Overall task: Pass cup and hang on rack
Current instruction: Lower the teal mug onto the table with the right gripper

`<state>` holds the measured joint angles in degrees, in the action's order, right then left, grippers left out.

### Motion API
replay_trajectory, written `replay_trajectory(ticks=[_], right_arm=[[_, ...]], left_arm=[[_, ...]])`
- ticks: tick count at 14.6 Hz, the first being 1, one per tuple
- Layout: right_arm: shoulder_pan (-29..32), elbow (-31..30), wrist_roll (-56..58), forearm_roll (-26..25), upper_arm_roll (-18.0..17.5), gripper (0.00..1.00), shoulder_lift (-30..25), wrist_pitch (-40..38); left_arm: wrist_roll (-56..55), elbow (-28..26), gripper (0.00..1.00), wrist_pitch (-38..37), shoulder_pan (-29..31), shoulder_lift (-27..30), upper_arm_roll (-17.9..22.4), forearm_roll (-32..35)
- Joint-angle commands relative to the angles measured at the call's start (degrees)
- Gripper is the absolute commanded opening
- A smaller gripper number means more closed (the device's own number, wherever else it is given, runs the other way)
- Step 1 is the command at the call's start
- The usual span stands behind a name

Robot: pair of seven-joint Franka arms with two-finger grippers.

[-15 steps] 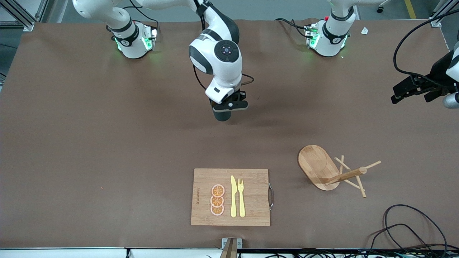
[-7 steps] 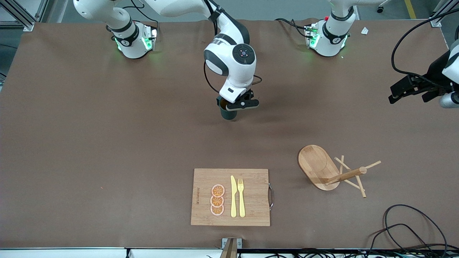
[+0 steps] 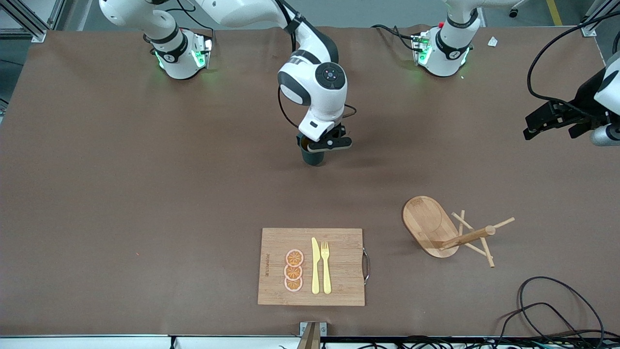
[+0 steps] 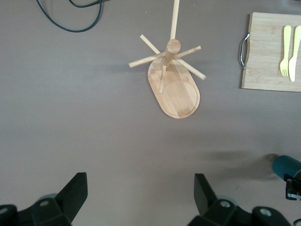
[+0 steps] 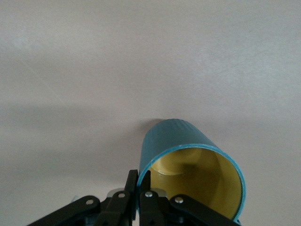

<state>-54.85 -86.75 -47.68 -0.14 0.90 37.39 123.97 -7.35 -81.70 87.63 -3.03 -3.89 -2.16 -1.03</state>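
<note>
From the front view I see the table (image 3: 145, 194) covered in a plain brown sheet, with grey floor and aluminium framing past its edge along the top and black cables (image 3: 557, 305) trailing at the corner nearest the camera at the left arm's end. The right gripper (image 3: 323, 144) sits over the middle of the table, its jaws clamped on the rim of the cup (image 3: 311, 155), which stands upright, its base at or just above the sheet. The rack (image 3: 436, 228) stands nearer the camera, toward the left arm's end, well apart from the cup. A cutting board (image 3: 310, 266) with a knife, a fork and fruit slices lies beside it, nearer the camera's edge. The left gripper (image 3: 552, 118) hangs over the left arm's end of the table.

In the left wrist view I see the left gripper's jaws spread wide with nothing between them, the rack (image 4: 176, 89) below on the brown sheet.

In the right wrist view I see the jaws pinching the cup's (image 5: 188, 155) wall, one finger inside against the yellow lining, one outside.
</note>
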Motion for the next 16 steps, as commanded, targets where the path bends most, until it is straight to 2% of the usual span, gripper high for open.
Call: replay_trajectory(ticks=[1,16], right_arm=[[-1.22,1.05,-1.36,-0.73,0.59,0.0,1.1,0.58],[-0.61,1.41,-6.19,0.05,0.59,0.0,2.42,0.66]], left_arm=[[0.67,-0.04,1.0,-0.7,0.39,0.29,-0.12,1.12],[0.5,-0.12,1.0,-1.32,0.74,-0.33,0.49,1.12]])
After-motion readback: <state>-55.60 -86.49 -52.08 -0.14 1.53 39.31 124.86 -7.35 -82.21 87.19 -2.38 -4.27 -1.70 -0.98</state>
